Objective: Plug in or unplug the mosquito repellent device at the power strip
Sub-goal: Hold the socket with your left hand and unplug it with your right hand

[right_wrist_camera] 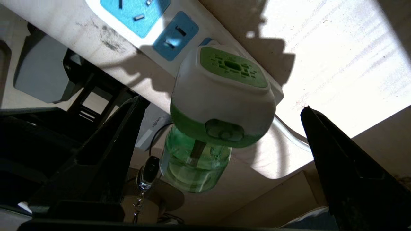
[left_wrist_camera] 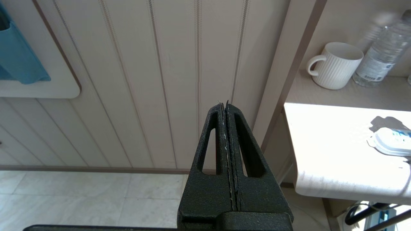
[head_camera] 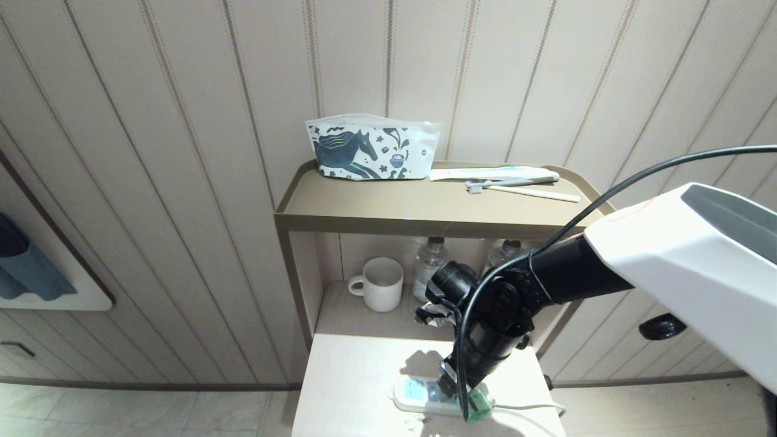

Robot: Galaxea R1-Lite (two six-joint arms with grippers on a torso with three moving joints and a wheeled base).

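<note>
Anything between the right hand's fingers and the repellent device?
Nothing: right wrist view shows the right hand open, bare gaps either side of the mosquito repellent device.

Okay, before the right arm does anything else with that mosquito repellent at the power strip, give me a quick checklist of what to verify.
1. Right pincer open wide: ok.
2. Mosquito repellent device between its fingers, not yet gripped: ok.
3. Device seated in the power strip end socket: cannot tell, its plug side is hidden.
4. Strip lying flat on the white tabletop: ok.
5. Mug and bottles on the shelf, apart from the strip: ok.
6. Left pincer shut, off beside the table: ok.
</note>
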